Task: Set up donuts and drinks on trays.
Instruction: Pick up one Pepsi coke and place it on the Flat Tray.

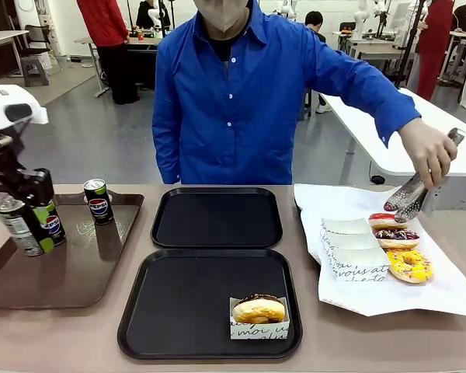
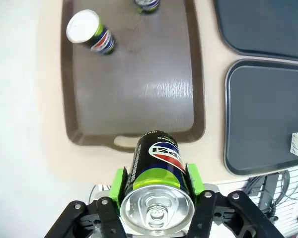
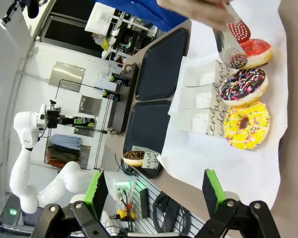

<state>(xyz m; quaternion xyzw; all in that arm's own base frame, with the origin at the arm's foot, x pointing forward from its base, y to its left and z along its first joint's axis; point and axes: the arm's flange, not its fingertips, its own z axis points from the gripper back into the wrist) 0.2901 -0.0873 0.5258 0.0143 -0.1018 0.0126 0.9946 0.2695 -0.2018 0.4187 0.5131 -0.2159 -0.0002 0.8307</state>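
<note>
Left tool (image 2: pixel 156 183) is clamped tight on a drink can (image 2: pixel 156 163), bottom middle of the left wrist view, just off the brown tray (image 2: pixel 74 99). The can looks tilted, so I'd guess it could tip over when set on the near black tray (image 1: pixel 186 303), where one donut (image 1: pixel 258 309) sits lower right. Right tool (image 3: pixel 154 191) is spread open and empty. The person's hand (image 1: pixel 427 151) holds tongs (image 1: pixel 408 198) at right, so swinging across risks a bump.
</note>
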